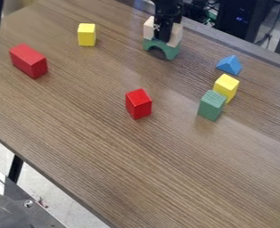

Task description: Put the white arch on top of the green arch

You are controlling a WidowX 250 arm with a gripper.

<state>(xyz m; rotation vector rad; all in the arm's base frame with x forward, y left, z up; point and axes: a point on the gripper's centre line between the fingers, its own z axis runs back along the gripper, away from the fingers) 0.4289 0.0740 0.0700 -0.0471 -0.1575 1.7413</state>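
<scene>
The white arch [175,35] sits on top of the green arch [170,50] near the far edge of the wooden counter [100,142]. The claw [162,36] hangs down at the white arch, covering its middle; whether it grips the arch or is open, I cannot tell. A red block [138,105] stands nearer the camera, well apart from both arches.

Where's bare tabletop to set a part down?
Widest: the tabletop below the small red block. Also between it and the long red block. Crowded: gripper, white arch and green arch up top; green block, yellow block and blue triangle bunched at right.
</scene>
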